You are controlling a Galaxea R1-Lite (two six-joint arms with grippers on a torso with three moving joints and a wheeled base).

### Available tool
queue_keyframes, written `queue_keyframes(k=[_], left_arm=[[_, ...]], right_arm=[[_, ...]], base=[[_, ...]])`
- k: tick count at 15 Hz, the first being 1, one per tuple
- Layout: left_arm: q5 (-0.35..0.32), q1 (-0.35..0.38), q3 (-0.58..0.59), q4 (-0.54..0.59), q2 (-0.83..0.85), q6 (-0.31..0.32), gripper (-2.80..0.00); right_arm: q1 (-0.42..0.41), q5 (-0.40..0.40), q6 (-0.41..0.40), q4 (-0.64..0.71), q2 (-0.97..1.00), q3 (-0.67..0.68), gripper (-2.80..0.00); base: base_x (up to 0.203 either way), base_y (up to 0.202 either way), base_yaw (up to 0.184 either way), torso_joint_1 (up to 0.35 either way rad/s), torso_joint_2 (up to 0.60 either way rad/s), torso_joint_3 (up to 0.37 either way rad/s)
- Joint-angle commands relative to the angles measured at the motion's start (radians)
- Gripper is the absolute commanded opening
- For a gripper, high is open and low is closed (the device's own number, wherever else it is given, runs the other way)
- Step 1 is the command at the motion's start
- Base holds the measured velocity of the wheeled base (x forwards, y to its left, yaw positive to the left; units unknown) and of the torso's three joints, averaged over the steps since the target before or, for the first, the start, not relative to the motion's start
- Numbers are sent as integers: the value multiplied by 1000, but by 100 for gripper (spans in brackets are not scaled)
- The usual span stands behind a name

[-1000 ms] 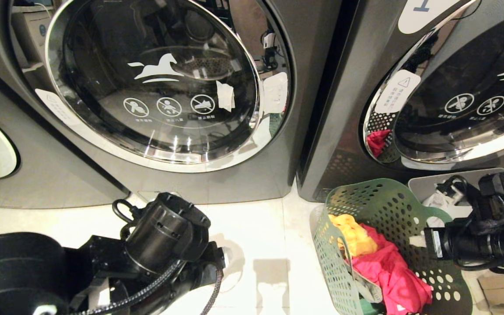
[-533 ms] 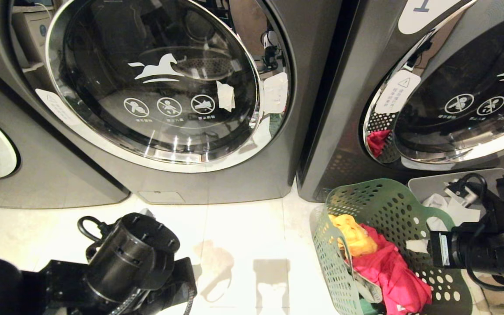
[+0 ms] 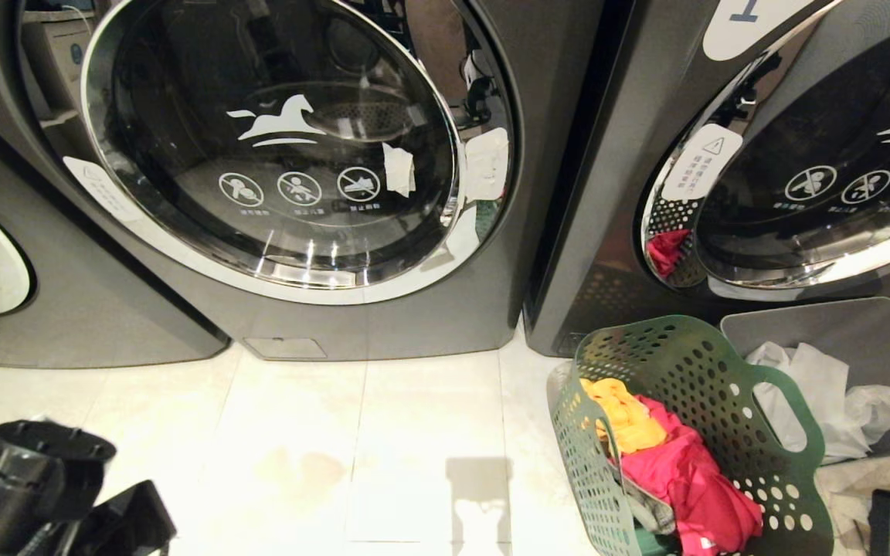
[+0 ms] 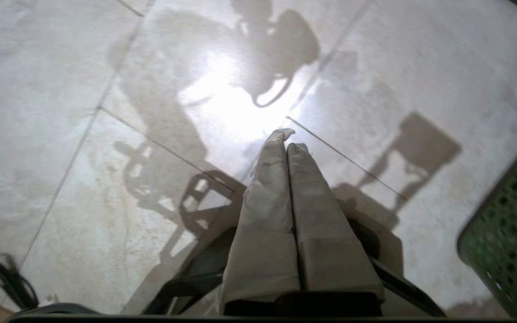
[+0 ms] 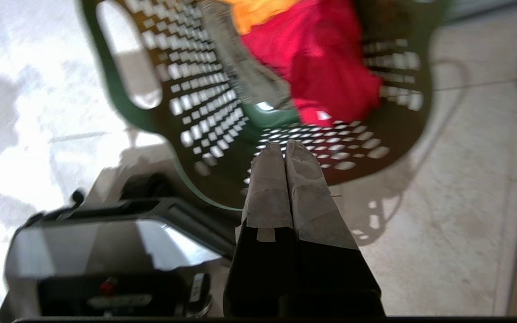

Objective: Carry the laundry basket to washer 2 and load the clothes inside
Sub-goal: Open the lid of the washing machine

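- Head view: the perforated green plastic laundry basket (image 3: 692,432) is seen on the pale glossy floor tiles (image 3: 352,432), before the right-hand machine, holding soft clothes (image 3: 669,455). Washer 2 (image 3: 383,316), its round glass door chrome-rimmed, is seen to the basket's left.
- Left wrist view: the left gripper (image 4: 286,140), its tapered fingers cloth-wrapped, is pressed together, empty, over tile.
- Right wrist view: the right gripper (image 5: 286,147) is likewise closed, empty, above the basket's wall.
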Motion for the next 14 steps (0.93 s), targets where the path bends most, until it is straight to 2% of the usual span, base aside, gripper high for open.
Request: queue_keyframes(k=[1, 2, 3, 5, 6, 7, 8, 10, 12, 14], left_arm=[[45, 181, 103, -5, -121, 19, -280], [88, 200, 147, -7, -182, 35, -280], [127, 205, 192, -8, -243, 67, -280], [152, 180, 239, -12, -356, 186, -280], [150, 148, 254, -16, -436, 285, -280], [134, 125, 265, -18, -520, 399, -280], [97, 110, 277, -14, -611, 515, -280], [-16, 95, 292, 17, -740, 739, -280], [-219, 87, 289, 59, -841, 854, -280], [-435, 86, 304, 78, -928, 926, -280]], right_arm=[[-63, -22, -6, 0, -107, 37, -280], [-56, -21, -37, 5, -144, 50, -280], [-41, -19, -121, 12, -200, 76, -280], [-15, -3, -362, 17, -270, 151, -280], [0, 20, -478, 19, -322, 206, -280], [9, 41, -518, 21, -356, 258, -280], [13, 51, -514, 23, -384, 304, -280], [20, 43, -505, 42, -428, 330, -280], [23, 24, -458, 108, -506, 318, -280], [24, 13, -402, 133, -565, 318, -280]], base=[[0, 0, 0, 0, 0, 0], [0, 0, 0, 0, 0, 0], [0, 0, 0, 0, 0, 0], [0, 0, 0, 0, 0, 0], [0, 0, 0, 0, 0, 0], [0, 0, 0, 0, 0, 0], [0, 0, 0, 0, 0, 0], [0, 0, 0, 0, 0, 0], [0, 0, 0, 0, 0, 0], [0, 0, 0, 0, 0, 0]])
